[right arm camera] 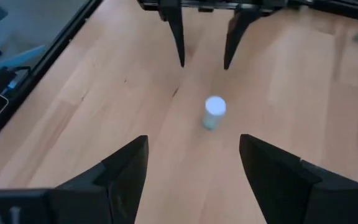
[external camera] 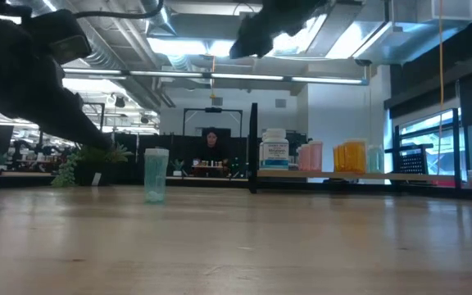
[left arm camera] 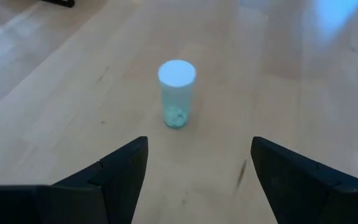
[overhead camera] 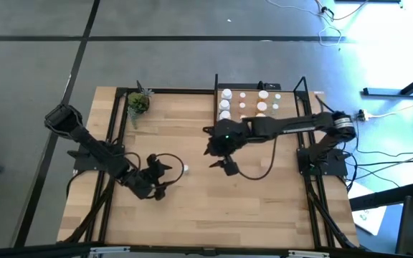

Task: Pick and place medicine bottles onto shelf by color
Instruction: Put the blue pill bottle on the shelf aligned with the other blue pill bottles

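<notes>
A pale green medicine bottle (overhead camera: 183, 169) with a white cap stands upright on its base on the wooden tabletop (overhead camera: 192, 208), left of centre. In the left wrist view the bottle (left arm camera: 176, 93) is a short way ahead of my left gripper (left arm camera: 199, 146), which is open and empty. My right gripper (right arm camera: 193, 143) hangs open above the table, to the right of the bottle (right arm camera: 214, 112) and pointing slantwise down toward it. The shelf (overhead camera: 253, 115) stands at the far edge, right of centre, with several medicine bottles (external camera: 334, 156) on it.
A small potted plant (overhead camera: 138, 102) sits at the table's far left corner. Black frame posts (overhead camera: 216, 89) stand beside the shelf and along the table's edges. A dark cable loops in the air by my left gripper (overhead camera: 165, 179). A person (external camera: 212, 147) sits in the room behind.
</notes>
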`<state>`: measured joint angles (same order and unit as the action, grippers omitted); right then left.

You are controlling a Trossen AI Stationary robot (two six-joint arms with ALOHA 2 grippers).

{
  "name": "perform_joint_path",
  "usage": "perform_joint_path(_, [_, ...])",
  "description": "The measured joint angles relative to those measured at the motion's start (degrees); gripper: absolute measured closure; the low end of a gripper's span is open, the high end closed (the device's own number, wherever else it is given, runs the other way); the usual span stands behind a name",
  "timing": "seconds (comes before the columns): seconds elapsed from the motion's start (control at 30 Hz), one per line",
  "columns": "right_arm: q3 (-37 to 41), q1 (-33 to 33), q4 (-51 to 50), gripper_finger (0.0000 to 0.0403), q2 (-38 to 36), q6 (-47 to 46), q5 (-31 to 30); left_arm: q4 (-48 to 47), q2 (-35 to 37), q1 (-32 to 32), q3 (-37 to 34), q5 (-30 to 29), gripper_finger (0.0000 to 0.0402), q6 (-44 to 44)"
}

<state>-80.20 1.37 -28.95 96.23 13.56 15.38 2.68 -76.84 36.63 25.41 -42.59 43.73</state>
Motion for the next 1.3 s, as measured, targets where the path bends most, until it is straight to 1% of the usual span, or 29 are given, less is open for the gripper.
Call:
perform_joint_path(0.17, [0.00,0.00,4.60,0.0147,4.02,3.00,2.73,0.68,0.12,1.59,0.02,0.00,0.0122,3.29])
perform_joint_path(0.3, [0.00,0.00,8.39,0.0147,7.26,5.69,2.71,0.88,0.59,2.95,0.02,0.03,0.0122,5.76])
perform_joint_path(0.53, [0.00,-0.02,16.47,0.0147,13.68,5.88,2.31,0.48,6.64,5.40,0.04,0.01,0.0122,6.80])
perform_joint_path(0.73, [0.00,-0.07,21.02,0.0147,18.33,6.19,2.27,-0.51,11.03,7.03,0.04,0.02,0.0122,6.80])
perform_joint_path(0.9, [-0.02,-0.07,25.34,0.0147,20.22,6.21,2.27,-0.50,13.00,7.47,0.04,0.03,0.0122,6.88])
perform_joint_path(1.2, [-0.04,-0.07,28.35,0.0147,23.75,6.11,2.22,-0.48,13.27,7.45,0.06,0.01,0.0122,6.96])
perform_joint_path(1.3, [-0.02,-0.07,29.64,0.0147,24.68,6.18,0.78,-0.40,13.27,7.45,0.04,0.03,0.0122,7.12])
